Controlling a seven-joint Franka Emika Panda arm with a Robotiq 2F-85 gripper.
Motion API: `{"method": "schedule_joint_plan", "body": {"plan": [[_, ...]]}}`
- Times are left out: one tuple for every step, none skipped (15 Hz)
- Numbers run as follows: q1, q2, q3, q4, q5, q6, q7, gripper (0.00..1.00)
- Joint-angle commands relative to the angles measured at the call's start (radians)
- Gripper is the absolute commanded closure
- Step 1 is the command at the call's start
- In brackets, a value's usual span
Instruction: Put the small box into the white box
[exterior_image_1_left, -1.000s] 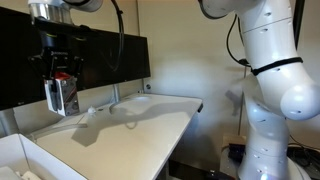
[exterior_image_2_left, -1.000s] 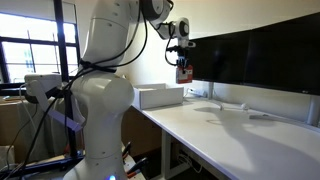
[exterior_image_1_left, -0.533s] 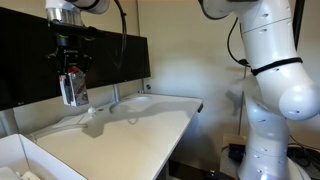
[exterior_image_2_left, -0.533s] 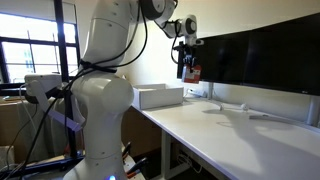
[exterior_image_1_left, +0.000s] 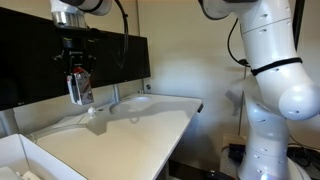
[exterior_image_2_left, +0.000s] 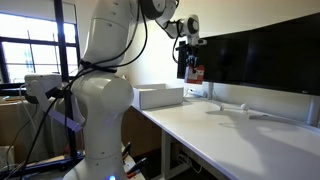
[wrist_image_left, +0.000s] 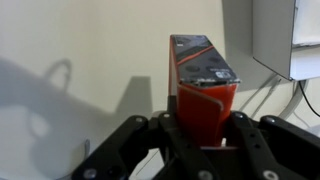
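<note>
1 white arm (exterior_image_1_left: 272, 70) is reaching out over 1 white table (exterior_image_1_left: 145, 125). I'm reading this as the carry step, with the load lifted but not yet over its goal. 1 white box (exterior_image_1_left: 22, 152), open on top, is sitting at the table's end, and the load is hanging off to one side of it, not above it. 1 gripper (exterior_image_1_left: 79, 72) is clamping 1 small box (exterior_image_1_left: 80, 90), red and black, upright and high above the tabletop in front of dark screens (exterior_image_2_left: 250, 55) that I can't count. In the wrist view, 2 fingers (wrist_image_left: 245, 130) are pressing its sides. The next move is calling for travel until the small box is hanging over the open top, then lowering and letting go.
</note>
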Motion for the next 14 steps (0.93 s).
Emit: {"method": "schedule_joint_plan", "body": {"plan": [[-0.012, 0.002, 0.015, 0.005, -0.004, -0.004, 0.003, 0.63], [-0.014, 0.008, 0.022, -0.002, 0.022, 0.0, -0.006, 0.88], [-0.012, 0.011, 0.026, -0.009, 0.034, 0.006, -0.001, 0.88], [-0.008, 0.017, 0.035, -0.015, 0.048, 0.009, -0.01, 0.88], [-0.003, 0.023, 0.046, -0.018, 0.063, 0.016, -0.016, 0.88], [0.002, 0.032, 0.055, -0.015, 0.074, 0.017, -0.016, 0.88], [0.006, 0.041, 0.066, -0.015, 0.087, 0.024, -0.021, 0.88], [0.01, 0.047, 0.077, -0.013, 0.101, 0.027, -0.027, 0.88], [0.016, 0.051, 0.088, -0.009, 0.115, 0.031, -0.044, 0.88], [0.022, 0.052, 0.102, -0.002, 0.133, 0.036, -0.067, 0.88], [0.03, 0.052, 0.113, 0.004, 0.137, 0.038, -0.082, 0.88], [0.04, 0.049, 0.121, 0.008, 0.135, 0.041, -0.097, 0.88], [0.051, 0.045, 0.129, 0.018, 0.124, 0.041, -0.109, 0.88], [0.059, 0.043, 0.136, 0.027, 0.121, 0.044, -0.124, 0.88]]}}
